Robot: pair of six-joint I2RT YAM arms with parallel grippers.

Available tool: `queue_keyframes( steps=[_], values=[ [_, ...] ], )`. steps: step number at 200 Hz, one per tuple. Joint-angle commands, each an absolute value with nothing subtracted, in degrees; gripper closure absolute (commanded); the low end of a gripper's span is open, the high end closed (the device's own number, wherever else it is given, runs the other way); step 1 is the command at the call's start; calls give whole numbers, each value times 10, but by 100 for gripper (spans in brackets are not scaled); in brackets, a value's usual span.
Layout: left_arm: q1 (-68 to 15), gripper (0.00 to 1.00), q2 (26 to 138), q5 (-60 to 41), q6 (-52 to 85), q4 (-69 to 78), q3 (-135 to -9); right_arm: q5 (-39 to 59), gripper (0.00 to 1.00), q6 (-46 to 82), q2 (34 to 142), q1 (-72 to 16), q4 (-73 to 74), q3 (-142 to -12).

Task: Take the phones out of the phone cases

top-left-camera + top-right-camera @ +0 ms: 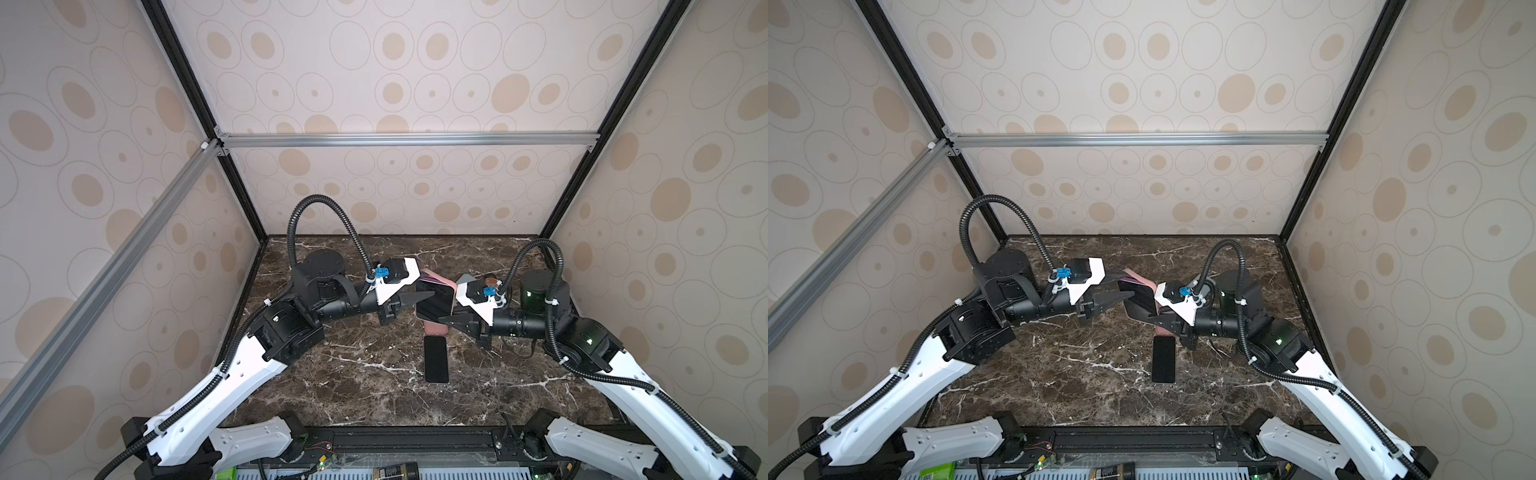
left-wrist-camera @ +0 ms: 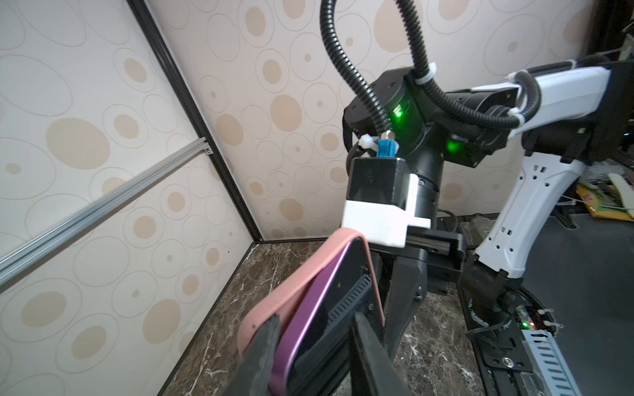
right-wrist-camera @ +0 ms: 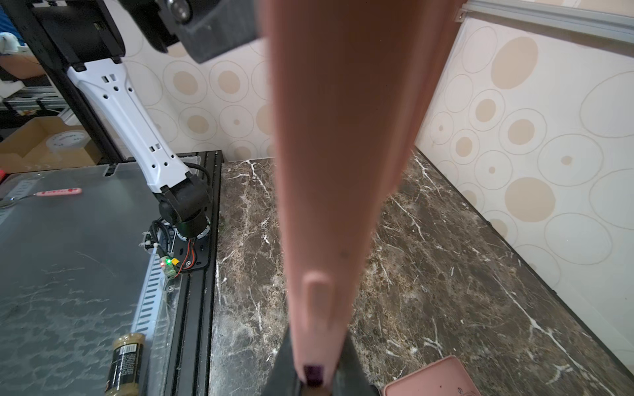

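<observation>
Midair, rounded matte-pink phone case [image 2: 288, 295]

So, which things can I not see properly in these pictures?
- Second pink case on the table: both top views, mostly under the held phone and right gripper; right wrist view, cut by the edge.
- Held pink phone case: right wrist view, blurred, too near the camera.
- Left gripper: left wrist view, whether it presses the phone is unclear.
</observation>
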State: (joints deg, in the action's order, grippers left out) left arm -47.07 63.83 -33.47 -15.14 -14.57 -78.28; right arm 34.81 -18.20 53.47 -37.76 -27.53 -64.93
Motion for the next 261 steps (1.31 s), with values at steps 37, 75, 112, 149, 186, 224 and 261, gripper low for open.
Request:
queue_keyframes(
  steps=[37,75,112,149,186,224,261],
  values=[
    [-435,66,643,-508,-119,-166,-766,457,100,-194,527,-374,-202,-675],
    [-416,65,639,-564,-79,-123,-748,487,100,-165,521,-372,-143,-661],
    [-415,65,642,-582,-71,-119,-734,496,100,-153,523,-372,-101,-653],
    [-415,65,646,-594,-59,-114,-715,496,100,-144,523,-372,-72,-653],
    [-415,66,645,-606,-43,-92,-695,501,100,-127,520,-372,-30,-651],
    [-415,67,648,-617,-36,-82,-682,497,100,-115,515,-372,-7,-651],
    [-415,71,646,-617,-32,-71,-674,497,100,-111,515,-372,-4,-656]
  ],
)
